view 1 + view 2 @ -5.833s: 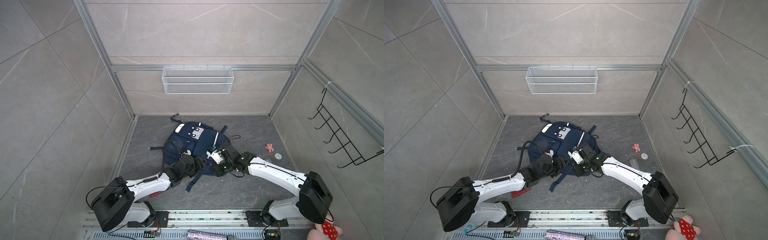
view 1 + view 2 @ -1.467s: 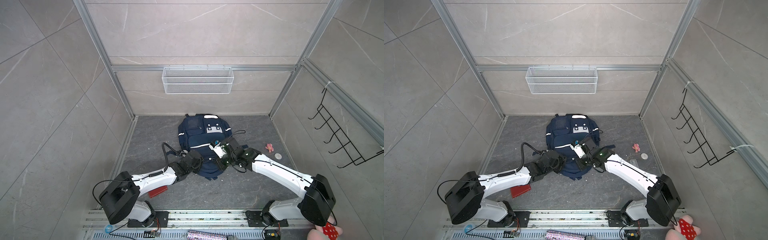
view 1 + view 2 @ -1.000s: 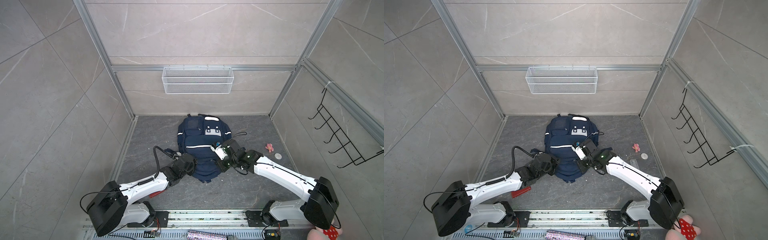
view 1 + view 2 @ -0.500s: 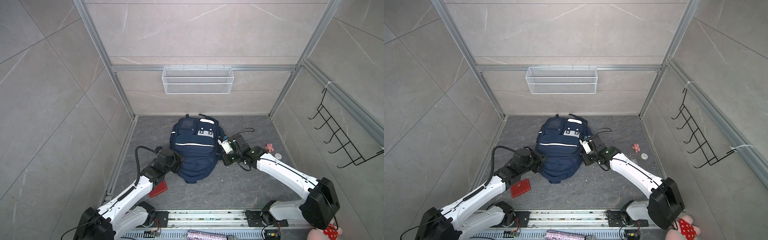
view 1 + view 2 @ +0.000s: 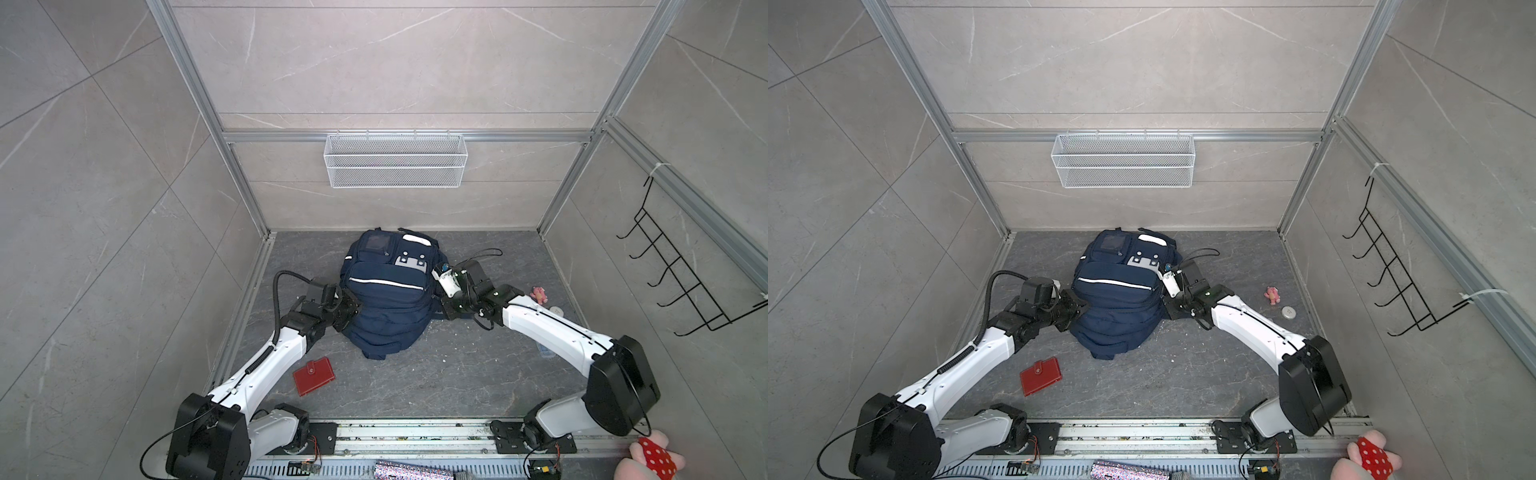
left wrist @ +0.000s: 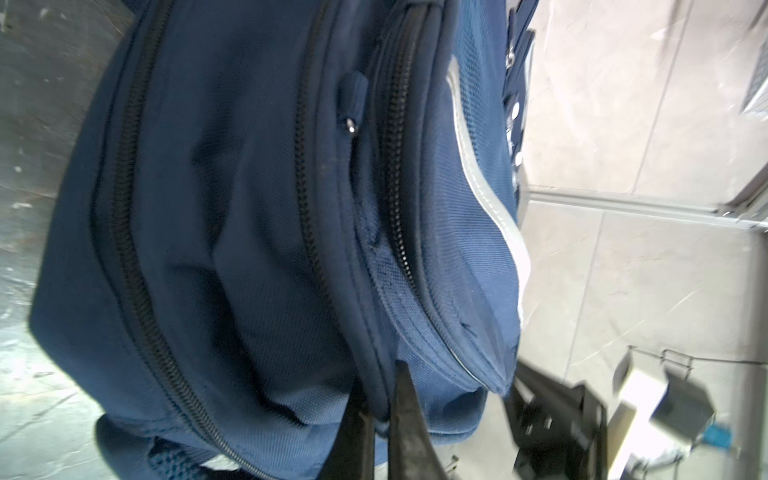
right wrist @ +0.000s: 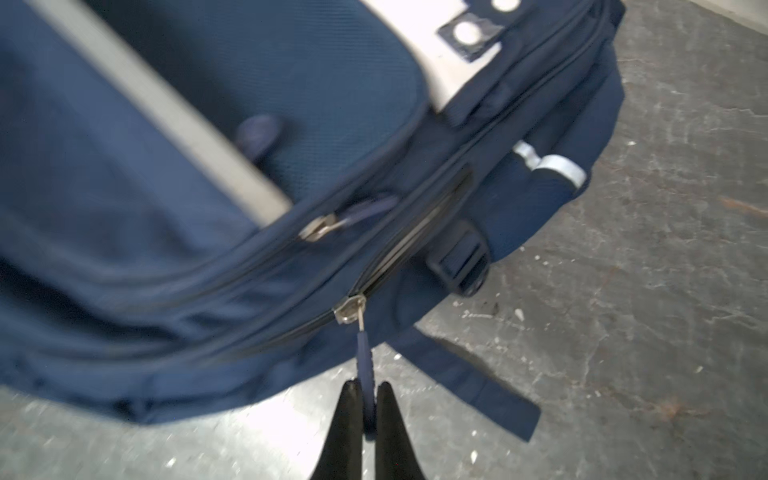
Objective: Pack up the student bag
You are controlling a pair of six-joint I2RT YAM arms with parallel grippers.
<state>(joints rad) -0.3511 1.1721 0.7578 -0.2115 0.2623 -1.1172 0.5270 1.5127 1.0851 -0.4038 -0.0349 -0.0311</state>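
Observation:
The student bag, navy with a white stripe and grey-white patches, lies on the floor near the back wall in both top views. My left gripper presses against its left side. In the left wrist view that gripper is shut on a piped fabric edge of the bag. My right gripper is at the bag's right side. In the right wrist view it is shut on a blue zip pull tab hanging from a silver slider.
A red wallet lies on the floor beside the left arm. A pink toy and a small white disc lie right of the right arm. A wire basket hangs on the back wall, black hooks on the right wall.
The bag has turned clockwise on the floor. My left arm swung out to the left, uncovering the red wallet. My left gripper closed; my right gripper stayed shut.

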